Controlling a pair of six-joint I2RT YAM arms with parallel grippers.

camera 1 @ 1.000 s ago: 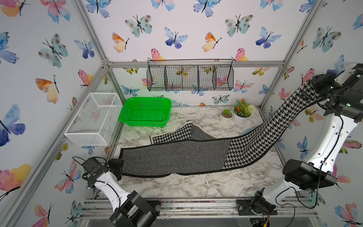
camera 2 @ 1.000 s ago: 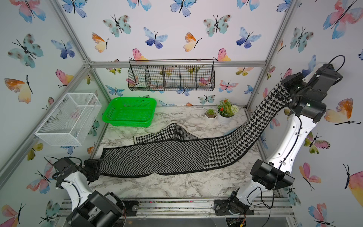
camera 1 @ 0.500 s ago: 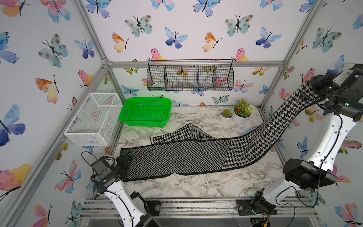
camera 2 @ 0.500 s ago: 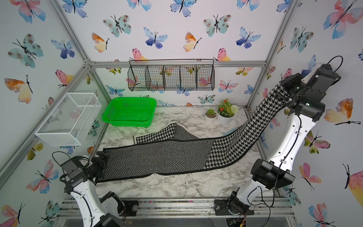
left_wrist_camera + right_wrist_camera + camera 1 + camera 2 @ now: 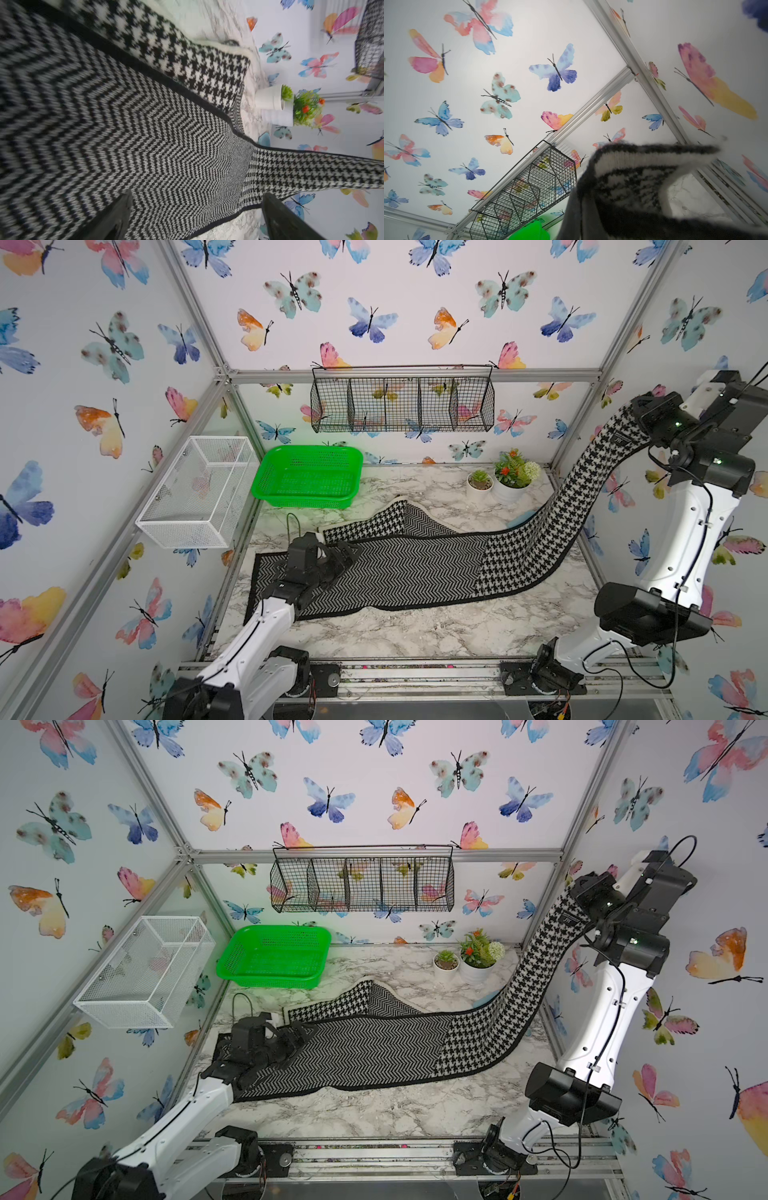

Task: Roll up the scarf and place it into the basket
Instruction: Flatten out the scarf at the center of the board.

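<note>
The scarf (image 5: 407, 568) (image 5: 374, 1048), black and white in chevron and houndstooth, lies stretched across the marble table. Its right end rises steeply to my right gripper (image 5: 640, 423) (image 5: 582, 896), which is shut on it high by the right wall. In the right wrist view the scarf (image 5: 643, 182) covers the jaws. My left gripper (image 5: 345, 551) (image 5: 299, 1031) (image 5: 196, 199) hovers open just over the scarf's (image 5: 166, 135) left part, with nothing between its fingers. The green basket (image 5: 305, 502) (image 5: 270, 981) (image 5: 533, 231) stands at the back left, with nothing in it.
A white wire-mesh box (image 5: 199, 489) juts from the left wall. A black wire rack (image 5: 403, 404) hangs on the back wall above the basket. Two potted plants (image 5: 505, 477) stand at the back right. A folded scarf flap (image 5: 390, 518) lies behind the main strip.
My left arm has swung from the table's left edge inward over the scarf's left part, and its jaws have widened. The right arm still holds the raised end and has moved it a little to the left.
</note>
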